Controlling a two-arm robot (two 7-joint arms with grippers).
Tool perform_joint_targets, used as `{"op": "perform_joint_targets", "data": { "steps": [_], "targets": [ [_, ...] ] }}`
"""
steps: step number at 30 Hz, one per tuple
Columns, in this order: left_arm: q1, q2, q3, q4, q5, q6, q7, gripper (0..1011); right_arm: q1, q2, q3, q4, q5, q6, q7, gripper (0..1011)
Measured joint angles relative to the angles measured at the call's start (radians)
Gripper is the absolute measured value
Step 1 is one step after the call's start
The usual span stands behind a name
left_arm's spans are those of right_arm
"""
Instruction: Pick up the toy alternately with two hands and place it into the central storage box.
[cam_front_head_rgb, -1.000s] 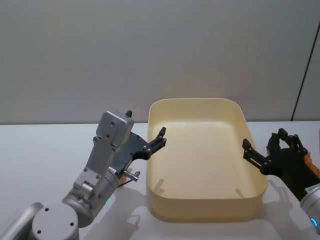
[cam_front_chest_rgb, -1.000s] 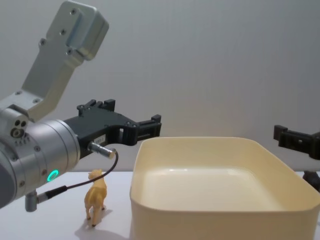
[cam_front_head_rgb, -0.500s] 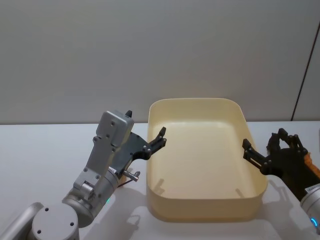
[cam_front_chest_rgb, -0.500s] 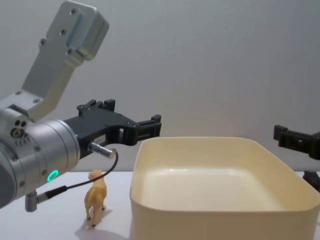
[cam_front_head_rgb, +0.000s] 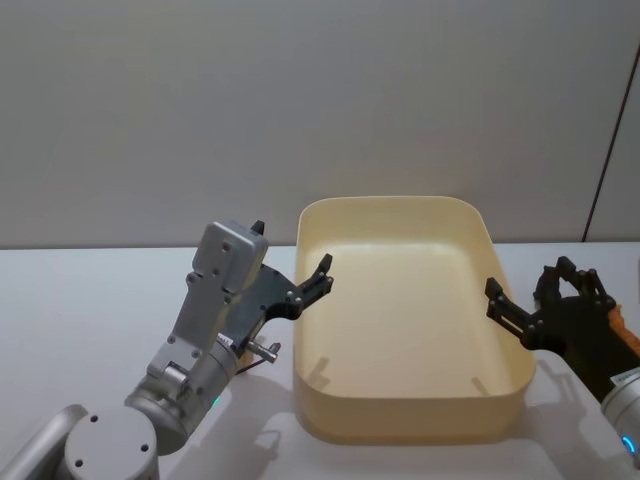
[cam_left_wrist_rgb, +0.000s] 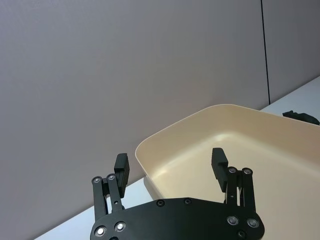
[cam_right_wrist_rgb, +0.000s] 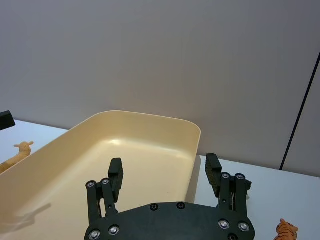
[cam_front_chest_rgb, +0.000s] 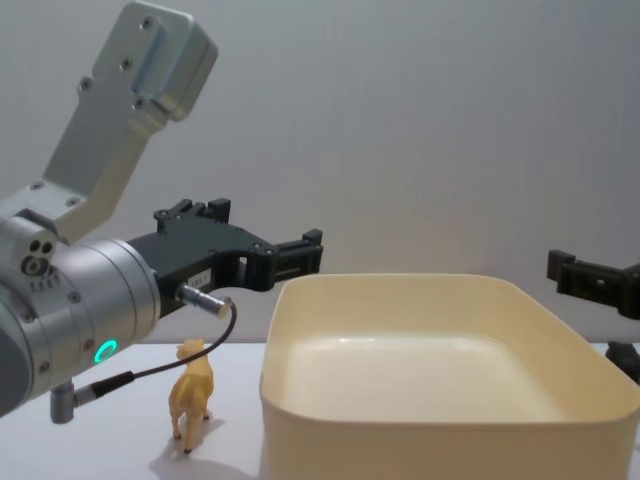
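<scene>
Camel toy (cam_front_chest_rgb: 192, 395) stands upright on the surface (cam_front_chest_rgb: 105, 455), lower left of the chest view, just beside the box (cam_front_chest_rgb: 440, 450) and under the left arm. Left pincer (cam_left_wrist_rgb: 170, 161) released, empty, hanging by the box's left rim. Right pincer (cam_right_wrist_rgb: 164, 166) spread, empty, at the right rim. Box holds nothing. Tiger toy (cam_right_wrist_rgb: 286, 231) sits beyond the box's right side.

Judgement: first pick not begun. The left arm should tip down and close across the camel's flanks, not its legs; it looks easy to topple.
</scene>
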Motion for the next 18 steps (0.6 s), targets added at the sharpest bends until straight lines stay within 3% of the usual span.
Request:
{"op": "perform_joint_targets", "data": {
  "steps": [18],
  "targets": [
    [0.000, 0.000, 0.000, 0.000, 0.000, 0.000, 0.000, 1001, 0.000, 0.000, 0.000, 0.000, 0.000, 0.000, 0.000, 1001]
  ]
}}
